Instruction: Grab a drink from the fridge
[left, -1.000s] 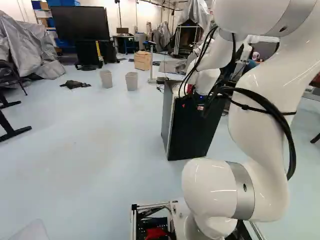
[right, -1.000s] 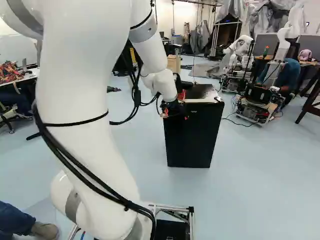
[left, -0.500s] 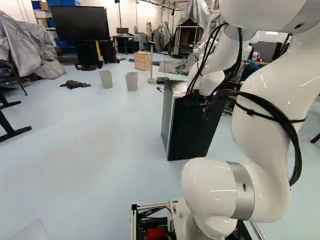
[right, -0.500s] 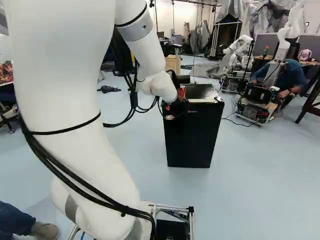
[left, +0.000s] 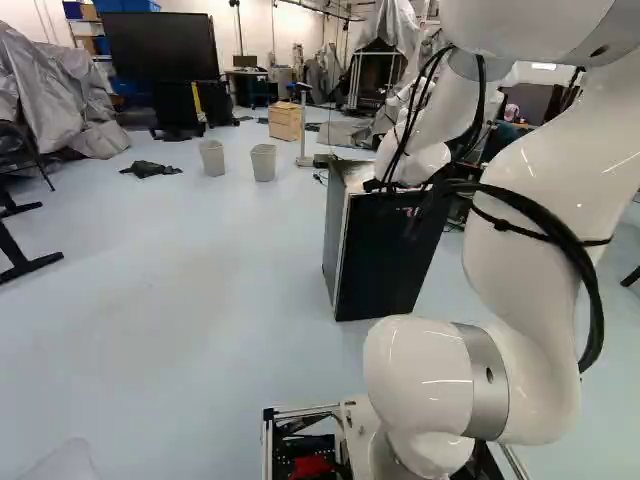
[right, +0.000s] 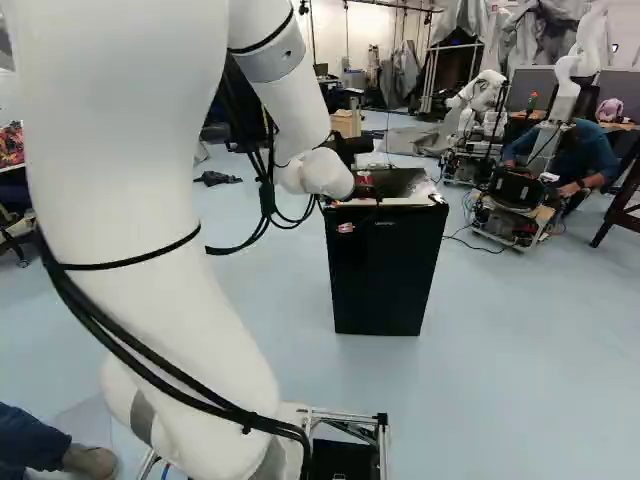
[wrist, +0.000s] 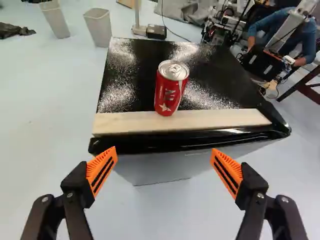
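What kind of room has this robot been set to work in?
Probably a robotics lab or workshop: another robot stands on a wheeled base, the grey sheeting covers equipment, and a small black fridge stands alone on the open floor.

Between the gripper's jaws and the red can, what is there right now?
The fridge's black front edge, then the pale wooden strip at the foot of the red can; the wrist view shows both.

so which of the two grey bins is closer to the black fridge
The right-hand grey bin in the left base view; the other bin is farther.
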